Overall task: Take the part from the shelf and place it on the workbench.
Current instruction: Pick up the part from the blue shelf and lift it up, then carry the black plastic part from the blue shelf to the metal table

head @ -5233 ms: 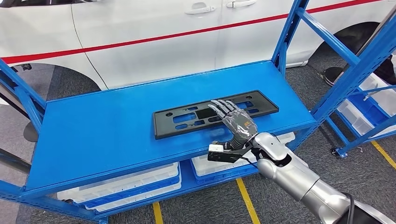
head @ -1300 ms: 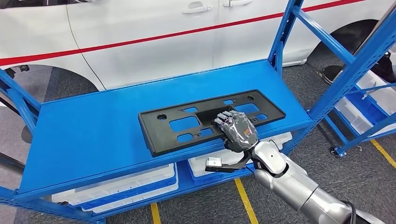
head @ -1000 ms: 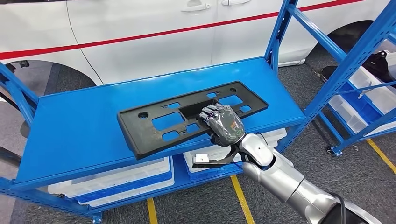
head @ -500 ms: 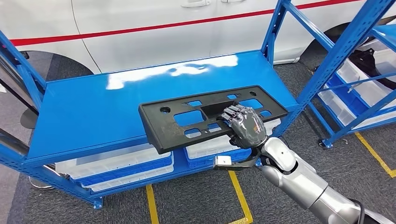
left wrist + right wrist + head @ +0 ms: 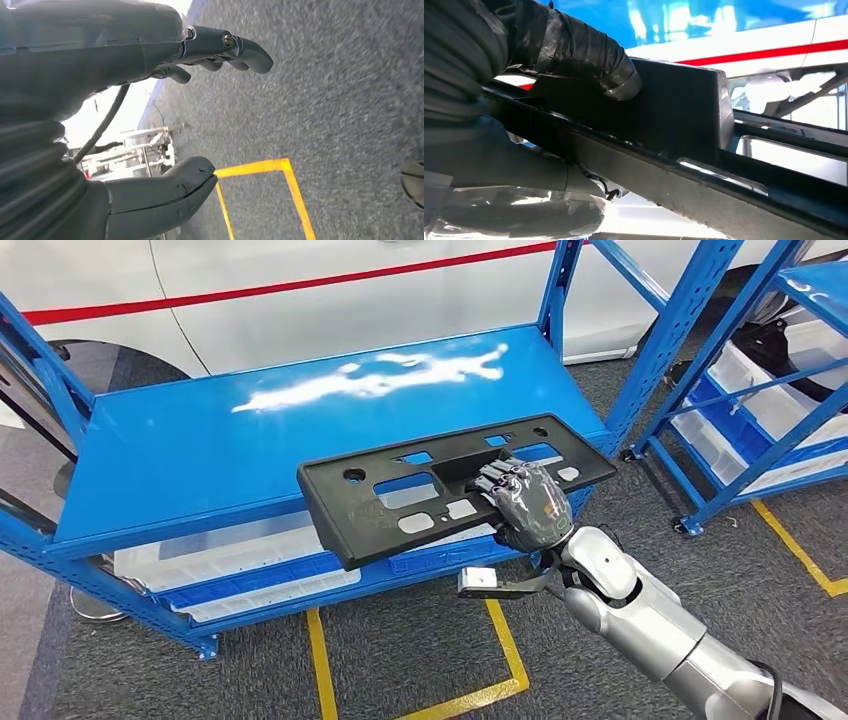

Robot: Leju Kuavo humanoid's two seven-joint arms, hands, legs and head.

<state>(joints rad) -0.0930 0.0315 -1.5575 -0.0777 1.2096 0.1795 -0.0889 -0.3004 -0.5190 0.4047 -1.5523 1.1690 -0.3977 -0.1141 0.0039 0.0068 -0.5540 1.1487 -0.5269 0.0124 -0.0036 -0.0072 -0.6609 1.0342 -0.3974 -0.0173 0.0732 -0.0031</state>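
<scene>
Moved: part (image 5: 440,495) is lifted off the shelf (image 5: 200,440), now past its front edge.
Right hand (image 5: 525,505): fingers clench its near long edge; long axis crosswise.
Left hand (image 5: 150,100): released, hanging.

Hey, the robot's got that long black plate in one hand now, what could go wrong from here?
The right robot hand grips the black plate right of its middle, so the long left end may sag or twist loose. The plate hangs over the blue shelf edge and could catch it. The shelf upright stands near the plate's right end, so a turn might clip it.
</scene>
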